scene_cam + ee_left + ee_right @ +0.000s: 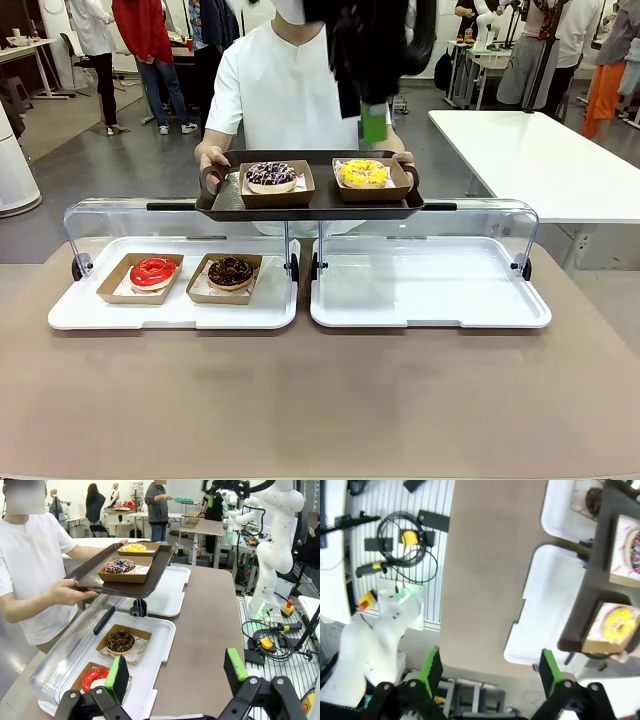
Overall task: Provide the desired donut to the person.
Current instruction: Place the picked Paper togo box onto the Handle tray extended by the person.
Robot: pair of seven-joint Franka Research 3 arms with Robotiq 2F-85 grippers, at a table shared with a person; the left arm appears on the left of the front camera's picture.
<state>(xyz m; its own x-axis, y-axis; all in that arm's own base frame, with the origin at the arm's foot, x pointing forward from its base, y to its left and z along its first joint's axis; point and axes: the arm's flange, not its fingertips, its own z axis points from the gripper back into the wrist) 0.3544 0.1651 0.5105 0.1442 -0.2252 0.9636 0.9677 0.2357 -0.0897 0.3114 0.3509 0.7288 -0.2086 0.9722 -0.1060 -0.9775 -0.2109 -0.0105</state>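
**Delivery appears made; right arm above the person's tray, both grippers empty**

The person (285, 95) stands at the 12 o'clock edge of the table, holding a dark tray (310, 208) by both ends above the display covers. Two boxed donuts sit on it: a sprinkled donut (271, 177) toward 9 o'clock and a yellow donut (363, 173) toward 3 o'clock, each in its own cardboard box.

The left display tray (170, 312) holds a red donut (153, 272) and, just beside it toward 3 o'clock, a chocolate donut (230, 271). The right display tray (430, 305) is bare.

The right gripper (487, 667) has its fingers spread wide with nothing between them. In the front view it hangs directly above the yellow donut, apart from it. The left gripper (175, 672) is likewise wide open and empty, held high at the 6 o'clock side near the red donut.

Judgement: the yellow donut seems to be the one delivered, given the open right gripper over it. Which donut was asked for cannot be told. What seems left is withdrawal of the right arm, unless a further donut is requested.
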